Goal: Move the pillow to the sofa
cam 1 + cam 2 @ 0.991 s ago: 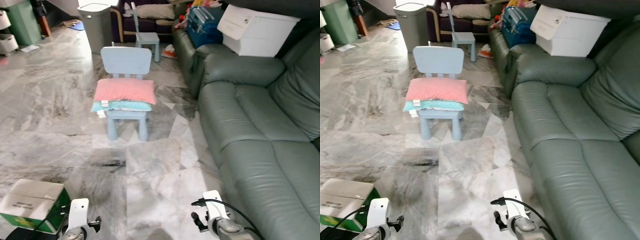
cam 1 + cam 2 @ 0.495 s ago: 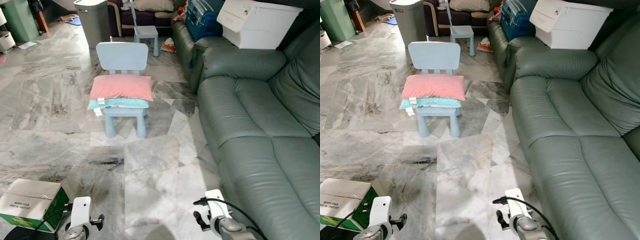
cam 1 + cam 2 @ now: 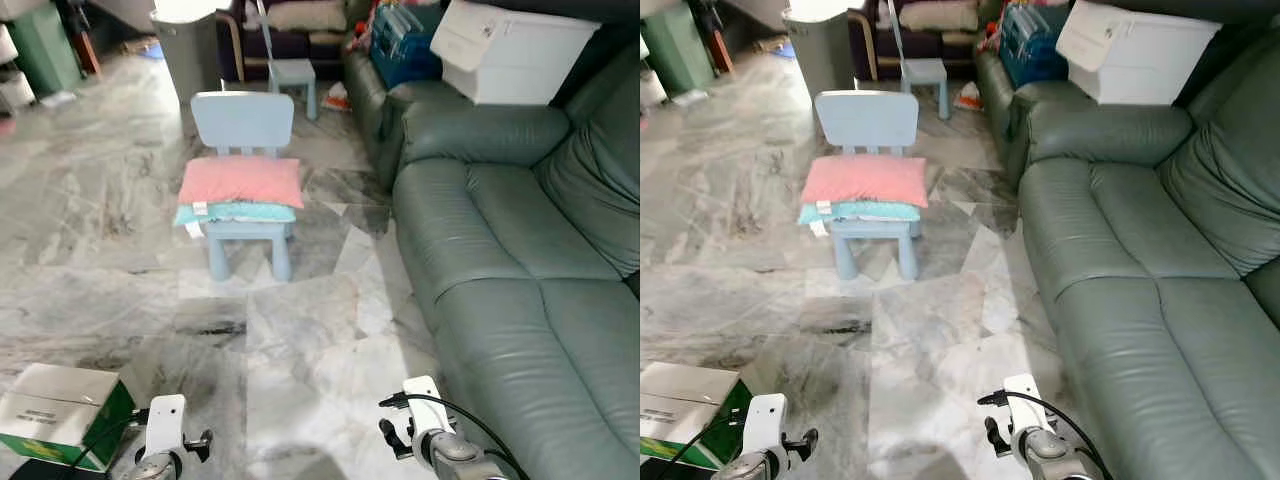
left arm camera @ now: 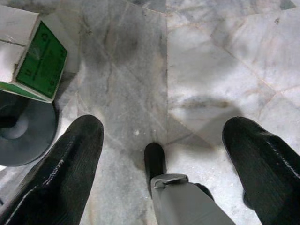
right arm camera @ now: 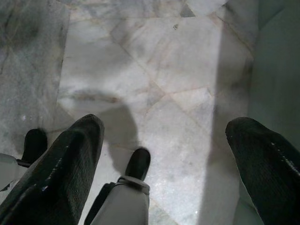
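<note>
Grey-veined marble floor [image 3: 300, 340] runs from the robot's feet to the far end of the room. Ahead, slightly left, stands a small pale blue chair [image 3: 245, 125]; a pink pillow [image 3: 241, 182] lies flat on its seat on top of a teal pillow [image 3: 240, 213]. Along the right side stretches a green leather sofa [image 3: 510, 250], well apart from the pillows, its seat cushions bare; a white box [image 3: 510, 50] rests on its far armrest. Further back are a grey bin [image 3: 188, 45] and a second small chair [image 3: 293, 72]. At the near left sits a green and white carton [image 3: 60, 415].

Both arms hang low at the near edge of the head views, which show their black fingers only small. The wrist views show more: the left gripper [image 4: 161, 154] has its two black fingers spread wide apart over bare floor, with the carton and a dark round base [image 4: 23, 136] beside it; the right gripper [image 5: 164, 154] is likewise spread wide with nothing between its fingers, the sofa's edge just beside it.
</note>
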Motion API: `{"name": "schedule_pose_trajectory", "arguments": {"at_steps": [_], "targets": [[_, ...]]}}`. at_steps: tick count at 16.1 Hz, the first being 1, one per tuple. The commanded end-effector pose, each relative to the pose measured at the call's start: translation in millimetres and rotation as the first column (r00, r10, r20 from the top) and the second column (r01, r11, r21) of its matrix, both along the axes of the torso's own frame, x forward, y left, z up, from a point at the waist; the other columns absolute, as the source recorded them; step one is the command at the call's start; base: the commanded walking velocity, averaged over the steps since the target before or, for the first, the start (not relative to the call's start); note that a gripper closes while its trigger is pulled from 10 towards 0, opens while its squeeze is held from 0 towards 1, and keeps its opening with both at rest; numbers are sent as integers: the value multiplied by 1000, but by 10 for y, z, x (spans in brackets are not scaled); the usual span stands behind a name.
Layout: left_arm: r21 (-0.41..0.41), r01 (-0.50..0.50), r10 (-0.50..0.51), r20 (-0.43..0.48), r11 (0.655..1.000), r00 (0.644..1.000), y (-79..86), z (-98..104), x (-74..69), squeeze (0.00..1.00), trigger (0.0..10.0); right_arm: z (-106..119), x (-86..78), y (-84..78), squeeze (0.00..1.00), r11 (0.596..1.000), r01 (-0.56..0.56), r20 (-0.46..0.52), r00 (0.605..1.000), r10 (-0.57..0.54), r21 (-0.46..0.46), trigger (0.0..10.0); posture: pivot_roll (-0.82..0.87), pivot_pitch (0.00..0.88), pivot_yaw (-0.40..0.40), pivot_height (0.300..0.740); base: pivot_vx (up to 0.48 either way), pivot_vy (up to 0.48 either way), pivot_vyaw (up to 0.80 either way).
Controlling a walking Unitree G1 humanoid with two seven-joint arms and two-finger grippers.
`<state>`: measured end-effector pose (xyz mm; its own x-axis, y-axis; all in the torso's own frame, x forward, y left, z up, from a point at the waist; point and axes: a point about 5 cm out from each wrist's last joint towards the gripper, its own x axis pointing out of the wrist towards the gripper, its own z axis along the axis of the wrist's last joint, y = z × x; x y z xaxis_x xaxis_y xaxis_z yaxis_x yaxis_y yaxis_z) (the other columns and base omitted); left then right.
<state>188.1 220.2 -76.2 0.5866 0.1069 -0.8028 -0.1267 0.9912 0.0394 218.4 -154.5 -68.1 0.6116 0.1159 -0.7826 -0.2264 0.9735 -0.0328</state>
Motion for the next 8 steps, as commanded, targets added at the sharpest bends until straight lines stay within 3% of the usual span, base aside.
{"name": "schedule_pose_trajectory", "arguments": {"at_steps": [1, 8], "targets": [[-10, -6, 6, 8, 1000, 1000, 9, 9, 10, 0, 10000, 8, 6, -49, 0, 1000, 7, 11, 1000, -7, -13, 10000, -95, 40, -42, 740, 281, 0, 0], [-17, -12, 12, 13, 1000, 1000, 13, 15, 20, 0, 10000, 3, -17, -155, 0, 999, 2, 10, 1000, -1, -37, 10000, -93, 36, -45, 740, 294, 0, 63]]}}
